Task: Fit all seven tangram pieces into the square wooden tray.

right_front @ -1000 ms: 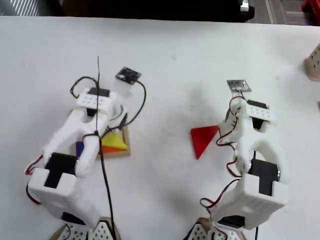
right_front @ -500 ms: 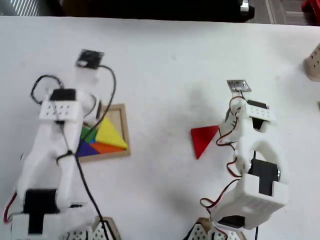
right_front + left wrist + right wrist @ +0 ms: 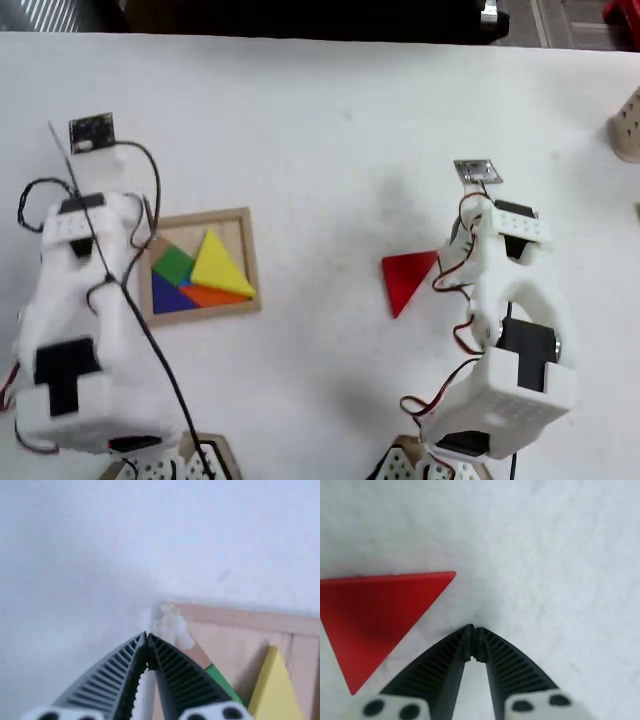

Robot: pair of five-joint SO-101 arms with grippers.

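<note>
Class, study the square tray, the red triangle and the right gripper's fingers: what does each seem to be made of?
Square tray: probably bare wood, pale tan and matt. Red triangle: painted wood or plastic, I cannot tell; even, smooth colour, no grain showing. Right gripper's fingers: likely black plastic, moulded with fine ridges.

Left arm (image 3: 80,300), a second ago stretched over the wooden tray (image 3: 247,232), has swung left and now lies beside the tray's left edge. The left gripper (image 3: 147,639) has come off the tray's interior to its far-left corner. The yellow (image 3: 220,265), green (image 3: 172,265), orange (image 3: 215,296) and blue (image 3: 167,298) pieces, largely covered before, now lie exposed.
</note>
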